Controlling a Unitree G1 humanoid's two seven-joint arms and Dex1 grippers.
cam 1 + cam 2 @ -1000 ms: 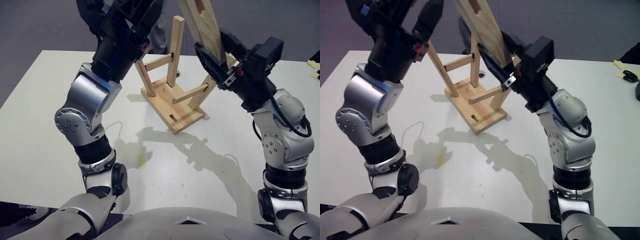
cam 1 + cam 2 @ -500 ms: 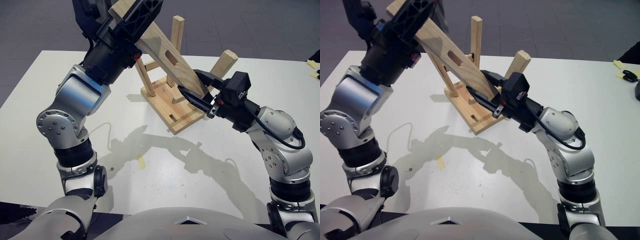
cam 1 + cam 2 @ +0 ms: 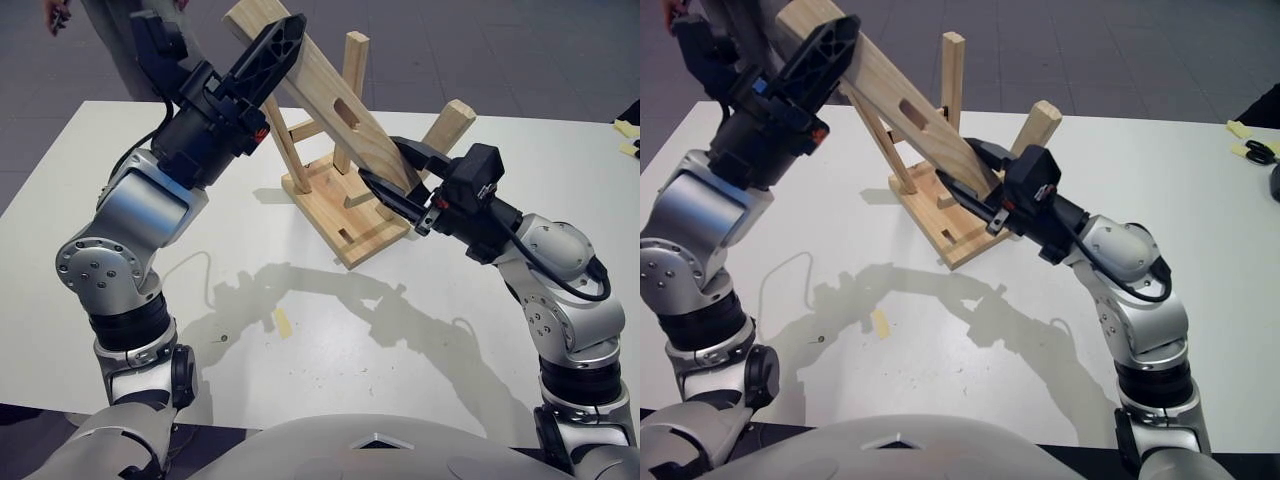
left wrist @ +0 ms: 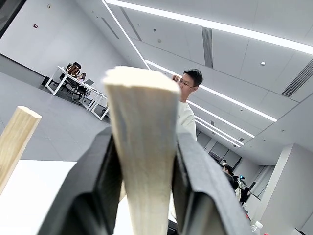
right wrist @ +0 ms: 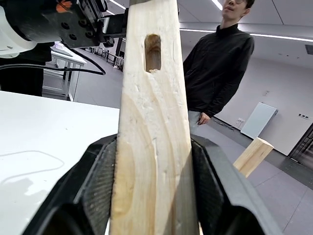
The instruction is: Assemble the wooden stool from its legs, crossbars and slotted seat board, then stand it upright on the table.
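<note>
You hold the pale wooden plank with an oblong slot clear of the white table, slanting down from 11 o'clock towards 2 o'clock. The left gripper is clamped on its upper end and the right gripper on its lower end (both wrist views confirm the grasp). Below it, at 12 o'clock, the light wooden stool frame rests on its flat slotted board, with square legs upright and thin crossbars joining them. Judgement: assembly is partway. The plank is not yet fitted and the stool not yet stood upright.
</note>
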